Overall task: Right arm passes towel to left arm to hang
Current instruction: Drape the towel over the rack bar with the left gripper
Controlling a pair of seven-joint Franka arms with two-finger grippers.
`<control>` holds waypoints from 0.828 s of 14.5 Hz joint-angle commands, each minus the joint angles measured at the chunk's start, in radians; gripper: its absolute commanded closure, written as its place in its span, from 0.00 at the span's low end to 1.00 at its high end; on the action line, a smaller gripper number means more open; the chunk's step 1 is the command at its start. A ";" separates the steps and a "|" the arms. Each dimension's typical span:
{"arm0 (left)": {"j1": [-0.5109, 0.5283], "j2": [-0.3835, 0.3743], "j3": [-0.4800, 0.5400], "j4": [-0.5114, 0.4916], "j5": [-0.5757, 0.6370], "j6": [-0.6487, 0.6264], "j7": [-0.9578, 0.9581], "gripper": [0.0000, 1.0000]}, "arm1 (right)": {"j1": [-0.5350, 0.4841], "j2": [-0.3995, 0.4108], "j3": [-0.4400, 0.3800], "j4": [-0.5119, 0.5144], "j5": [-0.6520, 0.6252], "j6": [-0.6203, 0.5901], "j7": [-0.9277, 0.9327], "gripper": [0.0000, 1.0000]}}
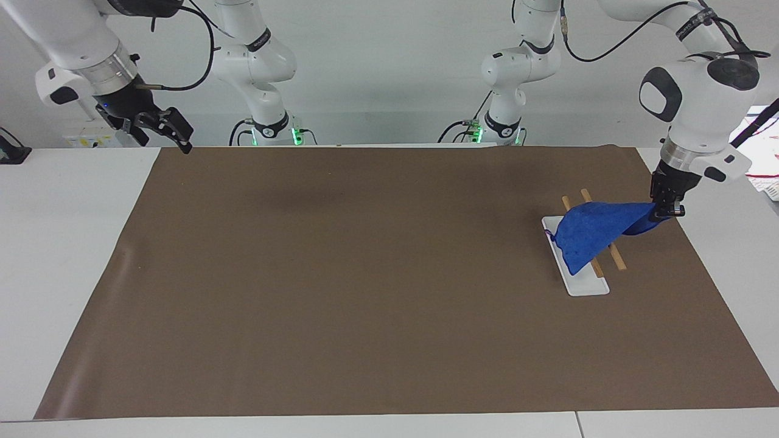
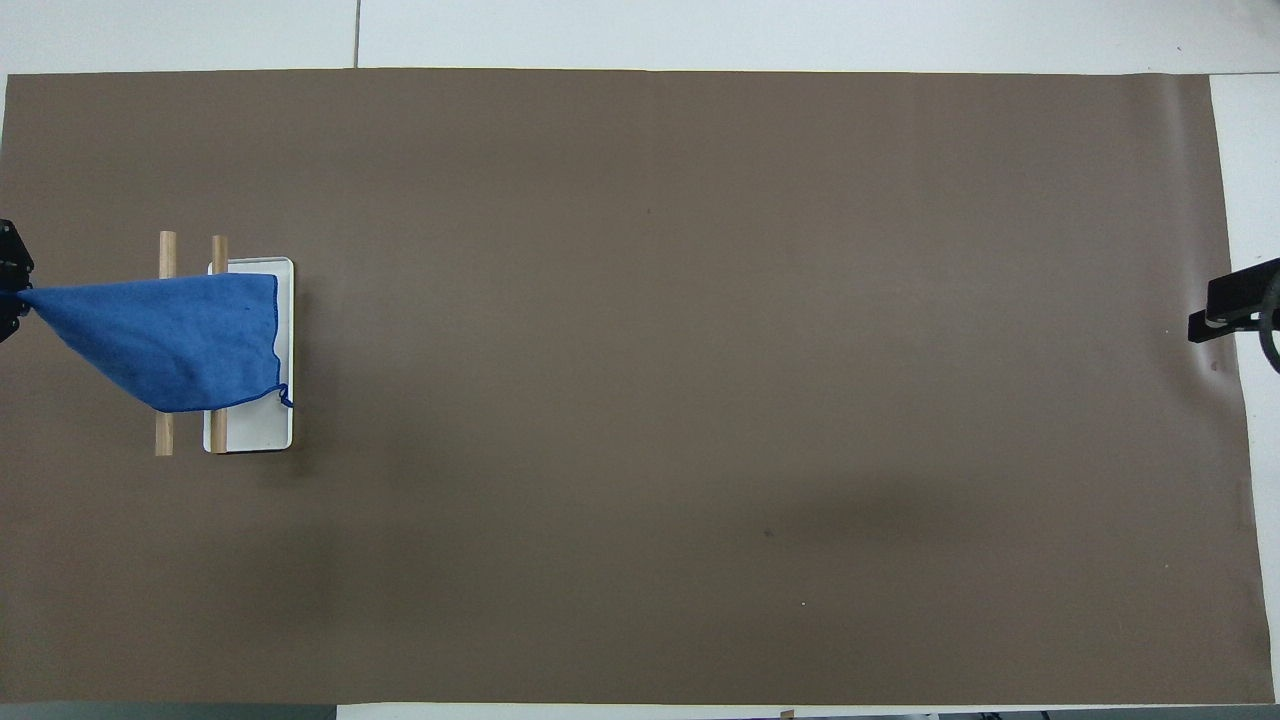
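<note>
The blue towel [image 1: 593, 234] lies draped over the two wooden rails [image 1: 613, 255] of a small rack with a white base [image 1: 587, 285], at the left arm's end of the table. My left gripper [image 1: 666, 210] is shut on one corner of the towel, low beside the rack, and holds the cloth stretched out across the rails. In the overhead view the towel [image 2: 180, 340] spans both rails [image 2: 166, 250] and part of the base [image 2: 260, 430], its loop [image 2: 287, 398] hanging at the edge. My right gripper [image 1: 163, 137] hangs open and holds nothing, raised over the middle of the table's edge at the right arm's end.
A brown mat [image 1: 365, 274] covers most of the table. Two slimmer white arms [image 1: 261, 67] with green-lit bases stand along the robots' edge. Papers [image 1: 764, 164] lie off the mat at the left arm's end.
</note>
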 commanded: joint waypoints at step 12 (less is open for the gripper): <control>0.063 0.066 -0.006 0.013 0.015 0.094 0.099 0.00 | -0.011 -0.014 0.059 -0.009 -0.064 0.043 -0.104 0.00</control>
